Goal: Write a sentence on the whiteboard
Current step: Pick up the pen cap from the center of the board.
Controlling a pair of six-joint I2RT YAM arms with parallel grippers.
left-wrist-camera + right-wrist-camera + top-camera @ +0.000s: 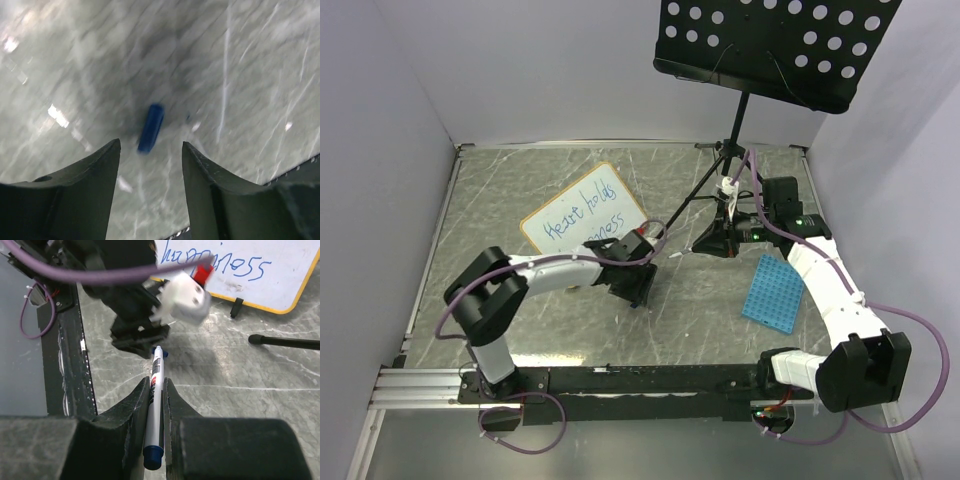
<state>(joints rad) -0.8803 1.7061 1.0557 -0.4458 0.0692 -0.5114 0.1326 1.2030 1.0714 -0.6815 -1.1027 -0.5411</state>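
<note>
The whiteboard [548, 232] lies tilted on the table at the left, with the blue handwritten sentence [582, 214] on it. Its lower edge shows in the right wrist view [295, 275], with the word "happiness" [215, 262]. My right gripper [156, 382] is shut on a white marker [156, 390] with a blue end, tip pointing at my left gripper; it also shows in the top view [708, 243]. My left gripper [151, 145] is open and empty above a small blue cap [151, 128] lying on the table; it sits just below the board [638, 288].
A blue grid tray [772, 292] lies at the right. A black perforated music stand [770, 40] rises at the back, and its tripod legs [285, 342] spread over the table near the board. A black rail [640, 380] runs along the near edge.
</note>
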